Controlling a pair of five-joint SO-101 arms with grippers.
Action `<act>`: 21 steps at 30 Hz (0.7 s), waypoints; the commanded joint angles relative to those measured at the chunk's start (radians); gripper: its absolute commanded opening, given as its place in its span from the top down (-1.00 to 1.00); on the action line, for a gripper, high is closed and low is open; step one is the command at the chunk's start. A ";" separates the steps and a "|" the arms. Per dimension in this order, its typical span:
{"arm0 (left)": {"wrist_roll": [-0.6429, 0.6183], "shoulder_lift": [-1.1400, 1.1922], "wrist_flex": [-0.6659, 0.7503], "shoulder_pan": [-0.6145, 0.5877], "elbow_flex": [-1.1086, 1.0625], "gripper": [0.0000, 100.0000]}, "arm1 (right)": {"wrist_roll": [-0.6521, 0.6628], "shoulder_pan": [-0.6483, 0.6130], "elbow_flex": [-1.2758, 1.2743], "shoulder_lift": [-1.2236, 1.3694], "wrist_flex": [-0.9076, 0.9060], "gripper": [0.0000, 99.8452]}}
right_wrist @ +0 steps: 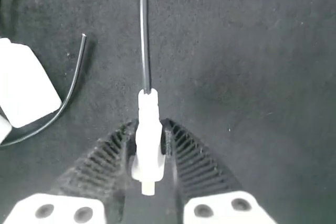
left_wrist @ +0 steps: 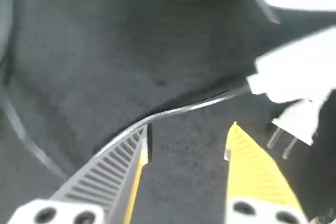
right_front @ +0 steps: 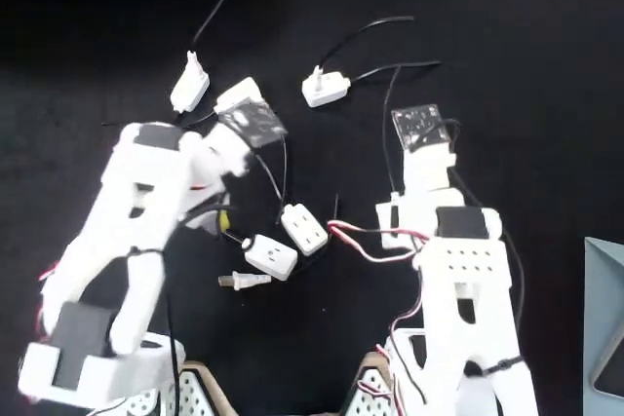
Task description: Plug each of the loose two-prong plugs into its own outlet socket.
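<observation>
My right gripper (right_wrist: 149, 127) is shut on a white plug (right_wrist: 147, 145) whose black cable (right_wrist: 144, 30) runs straight away from it; in the high view this gripper (right_front: 393, 221) sits low at the centre right. My left gripper (left_wrist: 189, 129) is open just above the black cloth, with a thin black cable (left_wrist: 178, 109) crossing by its fingertips. A white two-prong plug (left_wrist: 296, 121) lies just outside its yellow finger (left_wrist: 252, 171). Two white outlet sockets (right_front: 304, 228) (right_front: 270, 256) rest mid-table beside the left gripper (right_front: 220, 217). A loose plug (right_front: 244, 281) lies in front of them.
Another white socket block (right_front: 325, 87) and a white plug (right_front: 190, 85) lie farther back, each trailing a black cable. A white block (right_wrist: 23, 90) sits near the right gripper. Red and white arm wires (right_front: 366, 244) loop between the arms. A grey object (right_front: 606, 319) is at the right edge.
</observation>
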State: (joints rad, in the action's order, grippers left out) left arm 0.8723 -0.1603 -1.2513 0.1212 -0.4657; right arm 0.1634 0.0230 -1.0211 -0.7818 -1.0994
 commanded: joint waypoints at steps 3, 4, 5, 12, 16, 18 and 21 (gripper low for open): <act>0.064 0.020 -0.018 0.084 0.079 0.52 | -0.032 0.015 -0.004 -0.044 0.015 0.98; 0.081 0.028 -0.017 0.085 0.079 0.52 | -0.032 0.020 -0.004 -0.045 0.015 0.98; 0.100 0.029 -0.015 0.084 0.077 0.52 | -0.032 0.028 -0.004 -0.047 0.015 0.98; 0.176 0.086 0.140 0.074 -0.041 0.53 | -0.032 0.046 -0.004 -0.044 0.015 0.98; 0.170 0.114 0.315 0.068 -0.140 0.54 | -0.032 0.046 -0.005 -0.042 0.015 0.98; 0.170 0.115 0.379 0.059 -0.185 0.61 | -0.032 0.051 -0.005 -0.042 0.014 0.98; 0.173 0.110 0.410 0.048 -0.232 0.84 | -0.032 0.052 -0.005 -0.042 0.014 0.98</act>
State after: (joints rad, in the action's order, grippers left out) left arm 1.0395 -0.0407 -0.8876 0.1887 -0.6759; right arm 0.1404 0.0583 -1.0319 -0.8063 -1.0994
